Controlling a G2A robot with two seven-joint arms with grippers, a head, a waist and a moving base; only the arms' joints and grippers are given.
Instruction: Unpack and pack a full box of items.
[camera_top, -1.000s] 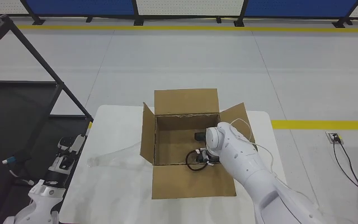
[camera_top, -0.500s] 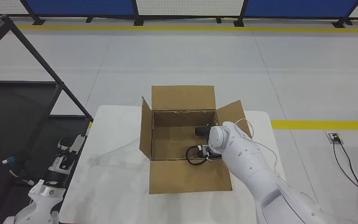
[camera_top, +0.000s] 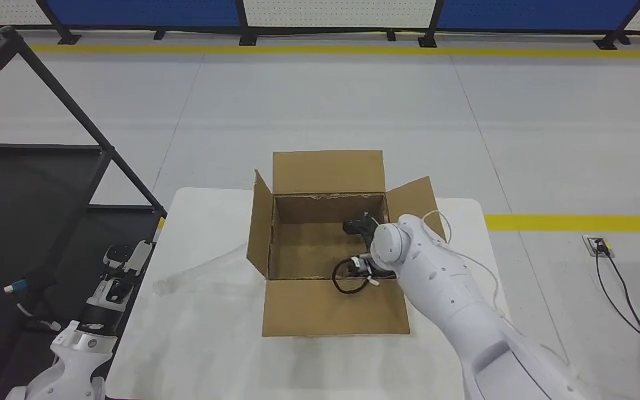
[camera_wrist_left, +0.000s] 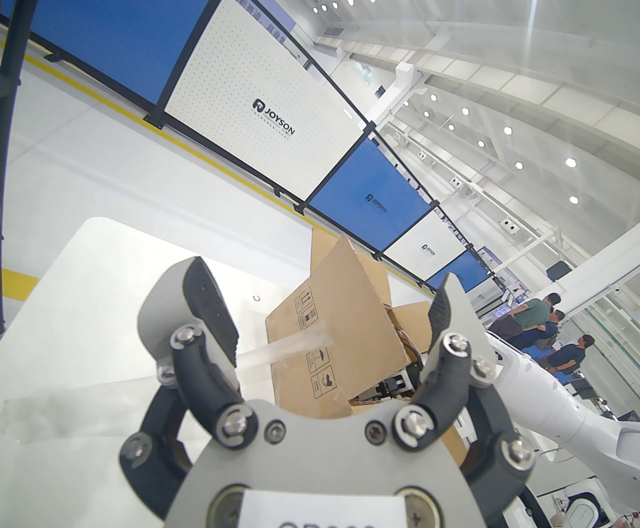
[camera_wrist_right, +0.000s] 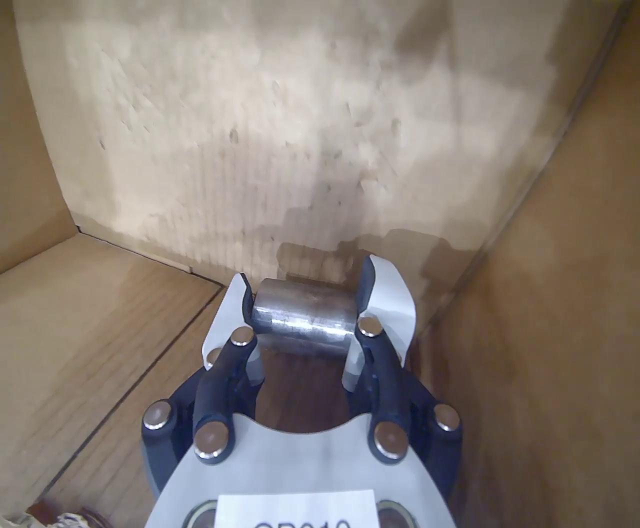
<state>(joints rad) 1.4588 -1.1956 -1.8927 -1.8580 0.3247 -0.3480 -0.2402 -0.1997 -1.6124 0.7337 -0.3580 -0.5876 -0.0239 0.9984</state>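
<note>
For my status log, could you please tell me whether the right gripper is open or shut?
Shut: the right gripper clamps the metal cylinder by its ends, inside the cardboard box.

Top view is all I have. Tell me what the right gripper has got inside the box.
Observer: The right gripper is shut on a short metal cylinder, gripped by its two ends.
Operator: Say where in the box.
Observer: Close to a corner of the box, facing one inner wall.
Operator: Now report the left gripper.
Observer: The left gripper is open and holds nothing. It points towards the box from outside it.
</note>
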